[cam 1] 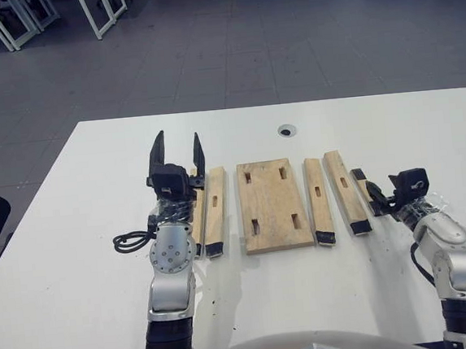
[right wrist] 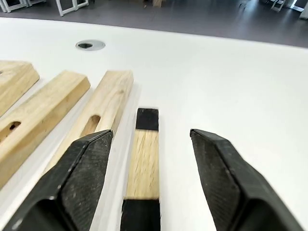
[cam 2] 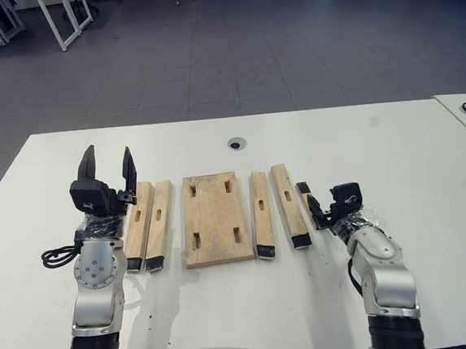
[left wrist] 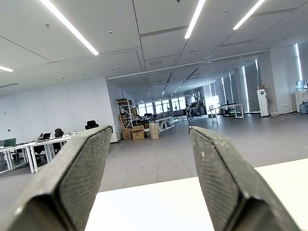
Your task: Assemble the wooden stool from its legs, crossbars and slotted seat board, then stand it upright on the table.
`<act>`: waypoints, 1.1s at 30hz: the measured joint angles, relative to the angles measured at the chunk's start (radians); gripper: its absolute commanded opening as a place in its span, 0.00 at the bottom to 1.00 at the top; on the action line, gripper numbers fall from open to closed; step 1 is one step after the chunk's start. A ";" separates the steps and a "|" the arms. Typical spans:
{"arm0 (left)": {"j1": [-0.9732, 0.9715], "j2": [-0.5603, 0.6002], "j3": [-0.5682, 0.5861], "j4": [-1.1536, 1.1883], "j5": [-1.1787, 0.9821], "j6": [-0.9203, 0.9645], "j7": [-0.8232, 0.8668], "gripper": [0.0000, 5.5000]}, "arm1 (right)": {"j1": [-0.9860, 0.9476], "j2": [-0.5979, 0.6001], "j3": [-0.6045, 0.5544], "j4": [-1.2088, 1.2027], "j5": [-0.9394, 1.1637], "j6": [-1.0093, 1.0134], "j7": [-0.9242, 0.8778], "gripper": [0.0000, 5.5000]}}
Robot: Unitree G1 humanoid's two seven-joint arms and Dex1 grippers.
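The seat board (cam 1: 275,205) is lying on the white counter (cam 1: 81,302), grey floor (cam 1: 286,39) spreading behind. The left gripper (cam 1: 178,138) and right gripper (right wrist: 150,134) are holding fingers apart, the right one around a crossbar (right wrist: 143,161).

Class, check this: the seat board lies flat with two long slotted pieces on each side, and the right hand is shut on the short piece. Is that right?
No. The right hand is open, one finger on each side of the short piece, as the right wrist view shows. The rest holds.
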 measured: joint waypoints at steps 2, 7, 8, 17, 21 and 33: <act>0.002 0.000 0.000 0.000 0.000 0.000 0.000 0.54 | 0.015 -0.001 0.002 0.016 -0.001 0.021 -0.004 0.54; 0.004 0.000 0.001 0.000 0.000 0.000 0.000 0.54 | 0.046 -0.006 0.029 0.036 -0.022 0.030 -0.008 0.43; 0.004 0.000 0.001 0.000 0.000 0.000 0.000 0.54 | 0.049 -0.007 0.038 0.033 -0.026 0.026 -0.009 0.40; 0.008 0.000 0.001 0.000 0.000 0.000 0.000 0.54 | 0.061 0.037 0.027 0.027 0.005 0.006 -0.035 0.23; 0.000 -0.042 0.035 -0.033 -0.164 0.189 -0.008 0.54 | 0.002 0.049 -0.022 0.007 0.023 -0.068 -0.066 0.23; -0.071 -0.114 0.113 -0.227 -1.329 0.915 -0.005 0.54 | -0.057 -0.030 0.242 -0.237 -0.002 -0.369 0.219 0.23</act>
